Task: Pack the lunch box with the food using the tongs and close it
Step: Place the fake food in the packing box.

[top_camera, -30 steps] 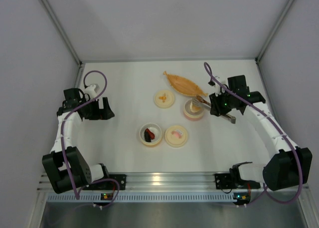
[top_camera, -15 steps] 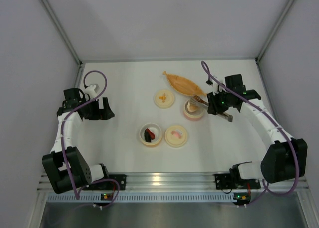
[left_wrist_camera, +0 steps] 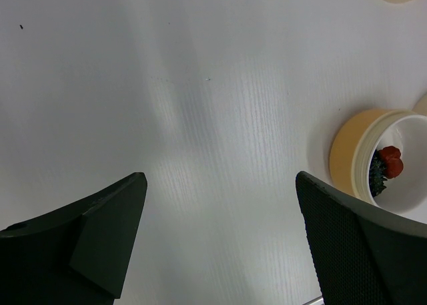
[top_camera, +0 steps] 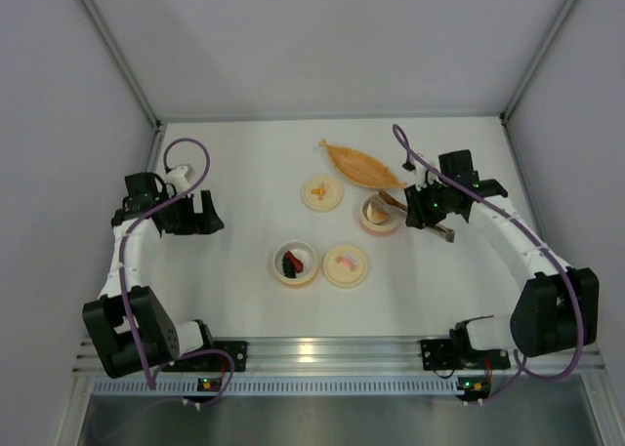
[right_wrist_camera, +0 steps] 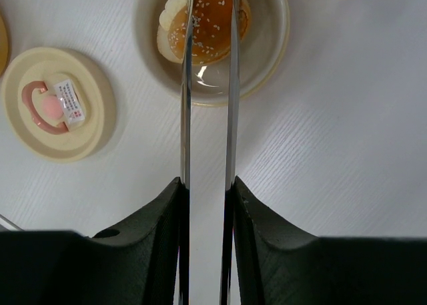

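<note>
My right gripper (right_wrist_camera: pixel 207 185) (top_camera: pixel 424 210) is shut on the grey metal tongs (right_wrist_camera: pixel 186 118) (top_camera: pixel 444 232). Their two thin arms reach over a cream lunch box bowl (right_wrist_camera: pixel 270 51) (top_camera: pixel 382 226) and lie across the orange-brown seeded lump (right_wrist_camera: pixel 210 25) inside it. The tongs' tips run off the top of the right wrist view. A second bowl (top_camera: pixel 295 276) (left_wrist_camera: pixel 347 151) holds the black ridged piece (left_wrist_camera: pixel 377 175) and the dark red piece (left_wrist_camera: pixel 392 162). My left gripper (left_wrist_camera: pixel 220 179) (top_camera: pixel 200 215) hangs open over bare table, left of that bowl.
The long orange boat-shaped dish (top_camera: pixel 359 165) lies behind the right-hand bowl. A cream lid with a yellow motif (top_camera: pixel 321 193) sits mid-table. A lid with a pink motif (top_camera: pixel 346 265) (right_wrist_camera: pixel 57 101) sits beside the second bowl. Walls close in the table at left, right and back.
The right arm has shifted a little to the left, carrying the tongs farther over the bowl with the lump. The left arm has not moved.
</note>
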Controlling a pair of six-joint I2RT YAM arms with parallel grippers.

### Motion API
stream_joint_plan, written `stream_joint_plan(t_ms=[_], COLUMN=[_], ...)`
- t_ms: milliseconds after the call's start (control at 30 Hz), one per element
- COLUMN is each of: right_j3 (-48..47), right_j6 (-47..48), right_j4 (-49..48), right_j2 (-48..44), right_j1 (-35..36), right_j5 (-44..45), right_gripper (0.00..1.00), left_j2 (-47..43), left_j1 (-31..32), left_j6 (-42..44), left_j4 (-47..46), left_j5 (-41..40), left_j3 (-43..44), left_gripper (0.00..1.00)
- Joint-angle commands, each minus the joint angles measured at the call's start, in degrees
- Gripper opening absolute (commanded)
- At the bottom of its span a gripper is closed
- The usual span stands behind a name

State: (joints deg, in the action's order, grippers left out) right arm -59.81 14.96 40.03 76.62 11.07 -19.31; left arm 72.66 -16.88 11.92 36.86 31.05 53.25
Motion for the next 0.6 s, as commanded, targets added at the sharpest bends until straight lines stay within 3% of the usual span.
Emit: stream_joint_plan(t_ms=[0, 367, 567], right_j3=[0.13, -2.32, -4.43], right_j6=[0.51, -0.55, -0.81], right_j4=[-3.82, -1.72, -0.74], right_j2=[-1.12, -1.30, -2.18], right_j1=[-0.70, -0.61, -0.61], right_j5=[-0.64, -1.17, -1.17], right_gripper=[0.22, 0.46, 0.46], left_j2=[0.20, -0.24, -0.07], left_j1=[-0.52, -0.52, -0.52], left_j6=[0.56, 0.82, 0.56], left_j4=[-0.65, -0.47, -0.48], left_j5=[0.94, 0.68, 1.03], left_j3=[1.68, 1.68, 1.68], left_gripper=[0.98, 0.98, 0.98])
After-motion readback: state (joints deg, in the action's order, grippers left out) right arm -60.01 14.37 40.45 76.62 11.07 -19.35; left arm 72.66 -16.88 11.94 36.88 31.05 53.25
